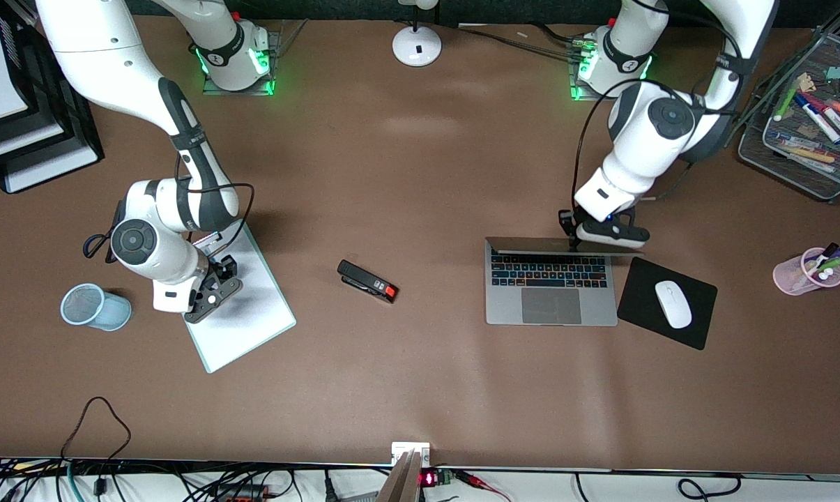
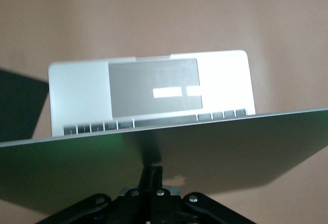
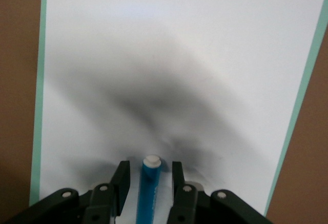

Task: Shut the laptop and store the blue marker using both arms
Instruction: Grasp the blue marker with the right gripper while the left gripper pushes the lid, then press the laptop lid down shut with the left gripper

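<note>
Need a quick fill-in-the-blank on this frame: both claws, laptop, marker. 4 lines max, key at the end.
1. The left claw is shut and pressed against the back of the laptop ____.
2. The blue marker lies between the fingers of the ____ claw.
3. The marker rests on the green-edged ____.
4. The white mouse sits on a ____ mouse pad beside the laptop.

Missing words: lid; right; whiteboard; black

Office desk: laptop (image 1: 551,286), stapler (image 1: 367,281)
</note>
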Controlling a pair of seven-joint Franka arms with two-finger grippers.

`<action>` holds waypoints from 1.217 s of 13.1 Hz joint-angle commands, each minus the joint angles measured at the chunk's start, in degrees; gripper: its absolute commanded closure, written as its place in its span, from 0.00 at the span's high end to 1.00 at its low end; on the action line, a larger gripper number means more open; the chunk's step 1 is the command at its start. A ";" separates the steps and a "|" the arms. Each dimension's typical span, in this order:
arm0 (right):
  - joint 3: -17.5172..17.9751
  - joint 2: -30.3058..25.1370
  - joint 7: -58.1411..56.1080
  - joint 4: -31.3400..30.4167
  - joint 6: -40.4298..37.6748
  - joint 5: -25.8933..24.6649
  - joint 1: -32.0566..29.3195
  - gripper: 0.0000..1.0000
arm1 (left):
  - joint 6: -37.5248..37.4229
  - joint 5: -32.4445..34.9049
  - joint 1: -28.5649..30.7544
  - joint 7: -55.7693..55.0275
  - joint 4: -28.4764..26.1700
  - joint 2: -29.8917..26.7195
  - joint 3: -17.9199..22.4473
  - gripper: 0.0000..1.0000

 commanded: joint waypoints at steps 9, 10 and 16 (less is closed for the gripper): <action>0.46 0.94 -1.08 0.28 0.38 1.04 -0.67 0.35 | -0.05 5.60 1.33 0.15 18.77 18.59 -0.13 0.00; 0.46 1.29 -1.08 0.37 0.38 1.04 -0.67 0.35 | -0.05 5.60 1.25 0.07 19.65 19.73 -0.13 0.00; 0.46 1.38 -1.08 0.37 0.38 1.04 -0.85 0.32 | -0.05 6.82 0.72 -0.02 21.59 24.92 -0.13 0.00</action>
